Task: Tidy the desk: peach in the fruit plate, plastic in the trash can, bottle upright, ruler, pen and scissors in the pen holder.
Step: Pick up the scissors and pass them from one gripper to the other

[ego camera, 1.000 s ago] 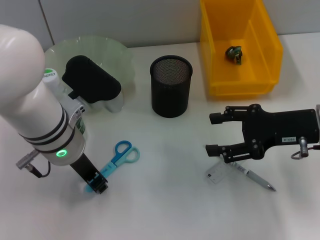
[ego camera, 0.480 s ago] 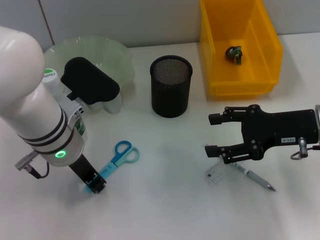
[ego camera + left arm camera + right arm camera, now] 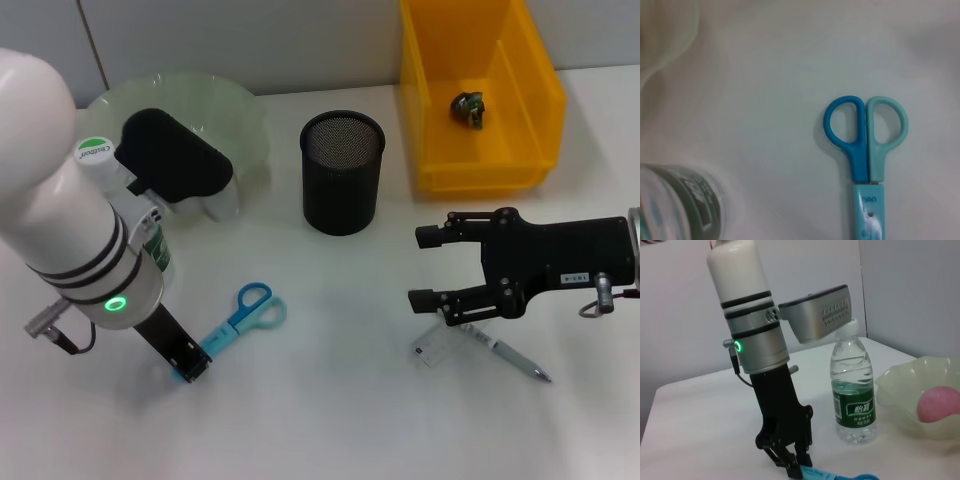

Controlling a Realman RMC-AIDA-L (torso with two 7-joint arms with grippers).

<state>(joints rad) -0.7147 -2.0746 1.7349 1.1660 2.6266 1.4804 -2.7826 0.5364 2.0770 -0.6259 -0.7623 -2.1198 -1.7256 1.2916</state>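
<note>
My left gripper [image 3: 190, 364] is down at the table, shut on the blade end of the blue and teal scissors [image 3: 245, 310], whose handles [image 3: 865, 135] lie flat. The right wrist view shows that left gripper [image 3: 790, 466] pinching the scissors [image 3: 840, 476]. The bottle [image 3: 852, 390] stands upright beside the green fruit plate [image 3: 910, 395], which holds the pink peach [image 3: 940, 405]. Open, my right gripper [image 3: 421, 268] hovers just above the clear ruler [image 3: 438, 347] and the pen [image 3: 510, 355]. The black mesh pen holder [image 3: 342, 170] stands mid-table. Crumpled plastic [image 3: 467, 108] lies in the yellow trash can [image 3: 520, 160].
The bottle [image 3: 95, 152] and the fruit plate [image 3: 215, 105] sit close behind my left arm. Bare white table stretches along the front edge between the two grippers.
My left arm has shifted slightly, and the scissors' handles have moved a little to the right with it. The bottle's cap shows more. The right arm has not moved.
</note>
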